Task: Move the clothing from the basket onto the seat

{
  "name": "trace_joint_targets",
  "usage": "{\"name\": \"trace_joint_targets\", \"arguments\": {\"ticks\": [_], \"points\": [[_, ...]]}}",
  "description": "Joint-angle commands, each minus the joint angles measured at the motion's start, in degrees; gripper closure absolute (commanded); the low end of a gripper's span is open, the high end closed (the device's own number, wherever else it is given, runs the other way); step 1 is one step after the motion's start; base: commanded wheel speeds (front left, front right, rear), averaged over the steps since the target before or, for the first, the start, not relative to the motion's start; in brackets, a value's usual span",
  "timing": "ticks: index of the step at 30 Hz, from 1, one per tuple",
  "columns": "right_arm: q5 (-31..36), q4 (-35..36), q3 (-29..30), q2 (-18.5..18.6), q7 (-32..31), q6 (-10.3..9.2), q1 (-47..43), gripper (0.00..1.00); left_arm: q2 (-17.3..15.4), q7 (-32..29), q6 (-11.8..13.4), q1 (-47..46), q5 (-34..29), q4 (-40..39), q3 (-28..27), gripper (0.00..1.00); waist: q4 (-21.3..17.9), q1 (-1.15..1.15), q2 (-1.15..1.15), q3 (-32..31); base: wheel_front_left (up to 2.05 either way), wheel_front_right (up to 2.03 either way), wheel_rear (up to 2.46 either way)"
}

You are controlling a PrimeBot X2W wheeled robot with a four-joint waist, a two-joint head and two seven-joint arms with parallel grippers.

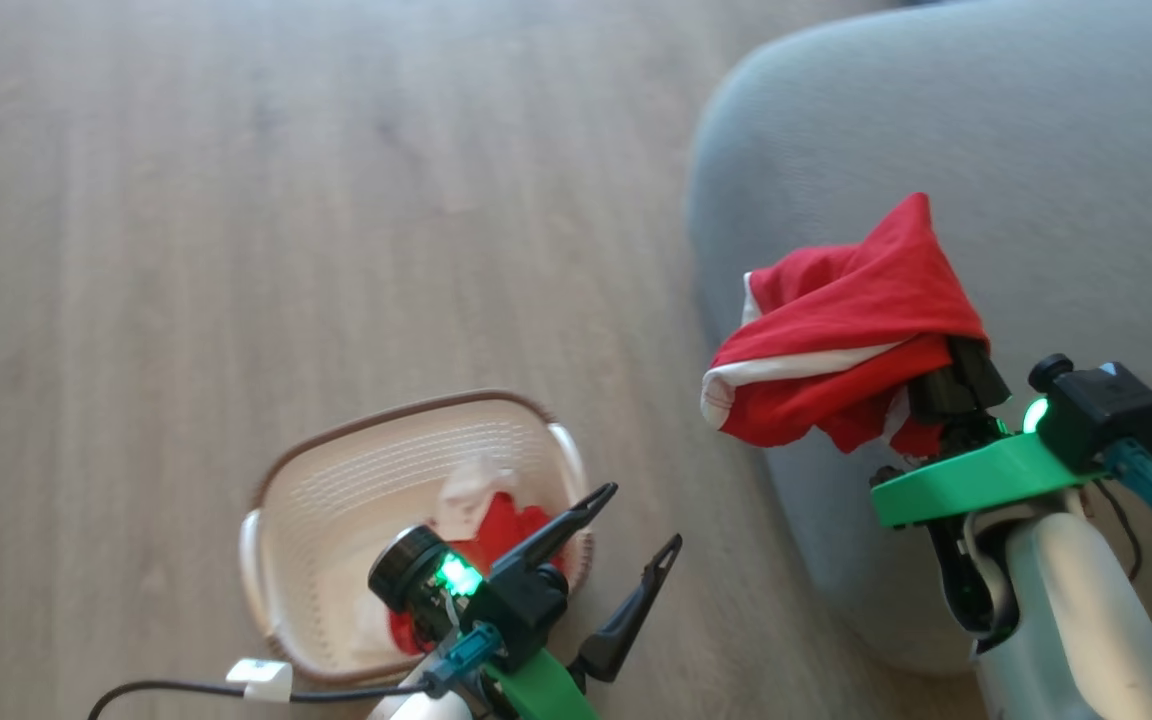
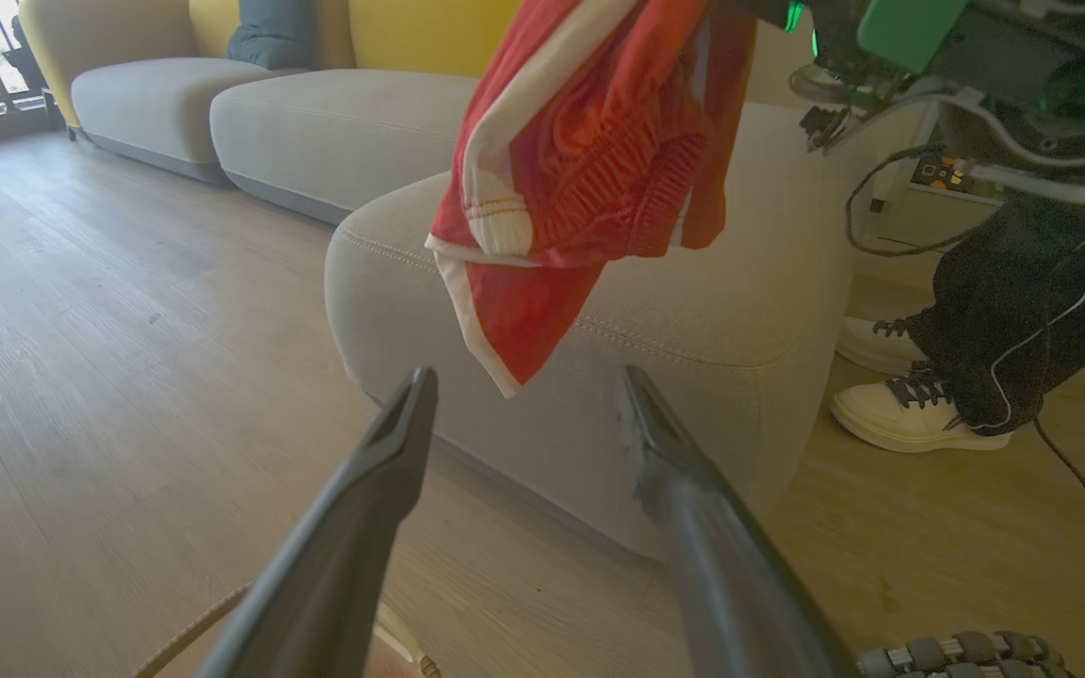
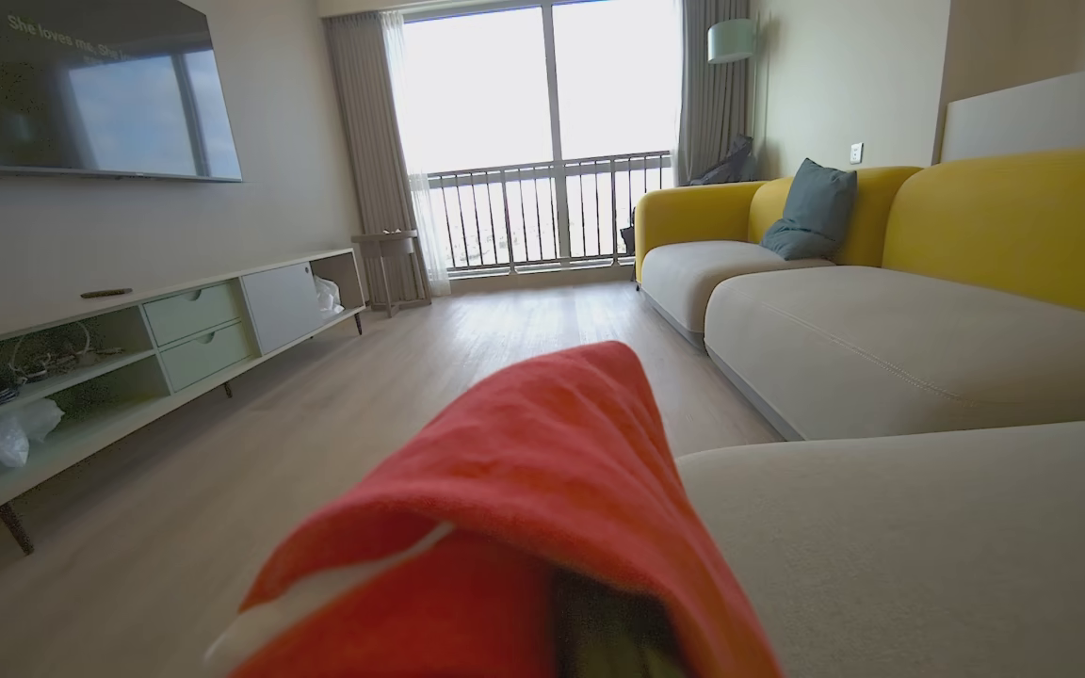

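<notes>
The right gripper (image 1: 951, 385) is shut tight on a pair of red shorts (image 1: 836, 300) with white trim. It holds them up over the left edge of the grey sofa seat (image 1: 1036, 140), and the cloth drapes over its fingers and hangs down. The left gripper (image 1: 644, 515) is wide open with nothing in it, above the right side of the cream basket (image 1: 386, 412), which sits on the wooden floor (image 1: 236, 200) left of the seat with one more red and white piece of clothing (image 1: 508, 525) crumpled inside.
</notes>
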State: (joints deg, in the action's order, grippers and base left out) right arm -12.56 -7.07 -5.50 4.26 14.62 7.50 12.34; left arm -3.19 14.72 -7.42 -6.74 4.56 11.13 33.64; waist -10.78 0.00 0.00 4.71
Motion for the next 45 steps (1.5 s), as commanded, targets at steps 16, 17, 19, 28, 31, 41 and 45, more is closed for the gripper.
{"name": "trace_joint_targets", "arguments": {"ticks": [16, 17, 19, 28, 31, 41, 45], "points": [[1.1, 3.9, 4.9, 1.0, 0.4, -0.01, 1.7, 1.00, -0.3, 0.3, -0.1, -2.1, 0.3, -2.3, 0.9, 0.00, -16.8, 0.00, 0.00, 2.9, 0.00, 0.00, 0.00], [1.1, 4.1, 5.2, 0.9, 0.4, -0.01, 1.8, 1.00, -0.4, 0.3, -0.1, -2.2, 0.2, -2.2, 1.0, 0.00, -17.0, 0.00, 0.00, 3.2, 0.00, 0.00, 0.00], [1.1, 4.3, 5.8, 0.9, 0.4, -0.01, 1.9, 1.00, -0.5, 0.3, -0.1, -2.5, 0.2, -2.2, 1.2, 0.00, -17.2, 0.00, 0.00, 3.6, 0.00, 0.00, 0.00], [2.3, 5.2, 10.0, 1.1, 0.4, -0.01, 3.4, 1.00, -1.9, 0.3, -0.1, -4.7, 0.0, -2.4, 2.5, 0.00, -15.6, 0.00, 0.00, 7.1, 0.00, 0.00, 0.00], [2.1, 5.9, 12.6, 1.1, 0.4, -0.01, 5.8, 1.00, -3.1, 0.3, -0.1, -6.3, -0.5, -2.6, 3.4, 0.00, -14.9, 0.00, 0.00, 10.2, 0.00, 0.00, 0.00], [0.4, 6.4, 18.1, 4.7, 0.4, -0.01, 20.2, 1.00, -8.8, 0.3, -0.1, -11.3, -1.7, -2.8, 6.1, 0.00, -15.4, 0.00, 0.00, 22.2, 0.00, 0.00, 0.00], [-0.7, 4.9, 20.3, 5.8, 0.4, -0.01, 27.4, 1.00, -11.6, 0.3, -0.1, -12.3, -2.1, -3.1, 7.0, 0.00, -16.8, 0.00, 0.00, 26.4, 0.00, 0.00, 0.00]]}}
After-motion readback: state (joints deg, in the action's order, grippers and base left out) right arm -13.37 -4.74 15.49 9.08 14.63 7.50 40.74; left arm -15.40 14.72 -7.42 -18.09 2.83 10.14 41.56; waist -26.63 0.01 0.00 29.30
